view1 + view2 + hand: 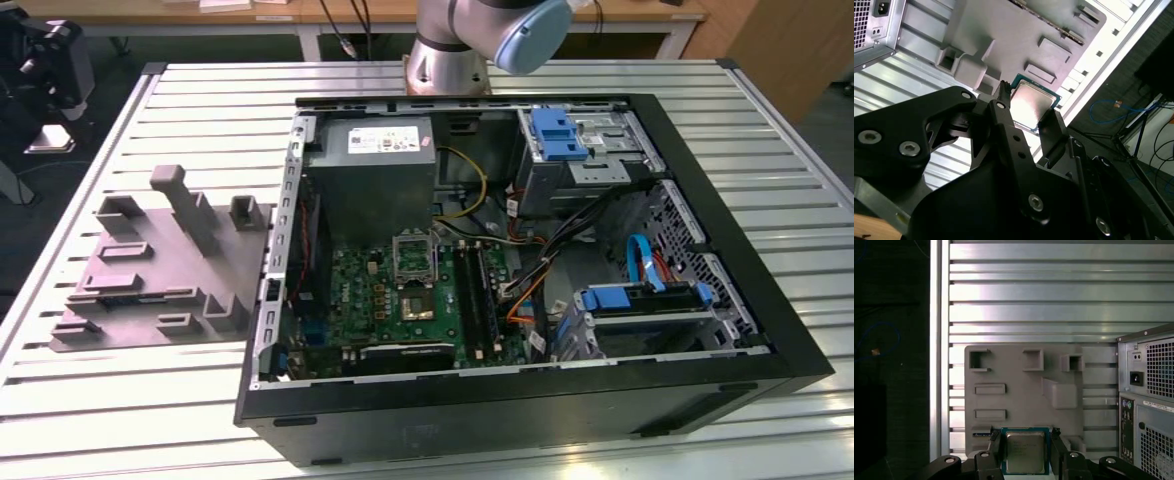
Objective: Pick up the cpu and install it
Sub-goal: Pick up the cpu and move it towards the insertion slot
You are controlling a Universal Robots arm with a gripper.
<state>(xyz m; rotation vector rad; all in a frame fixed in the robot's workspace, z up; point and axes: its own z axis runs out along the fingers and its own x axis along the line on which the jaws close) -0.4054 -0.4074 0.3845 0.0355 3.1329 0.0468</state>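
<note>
In both wrist views the cpu (1025,452) (1035,103), a flat square chip with a dull silver top and a thin green rim, sits between two black fingers (995,446) (1053,126). My gripper (1025,451) (1029,112) is shut on it by two opposite edges. The chip hangs level, well above the near edge of the grey plastic fixture (1019,390) (1004,35). In the exterior view the fixture (147,280) lies on the slatted table to the left of the open computer case (534,405). A green motherboard (367,300) with a silver-framed socket (414,258) lies inside the case.
The case's rear panel (1149,400) (874,25) stands close beside the fixture. Inside the case are a power supply (380,170), drive cages with blue latches (558,135) and loose cables (534,270). The arm's base (454,50) stands behind the case. The table edge (939,365) borders dark floor.
</note>
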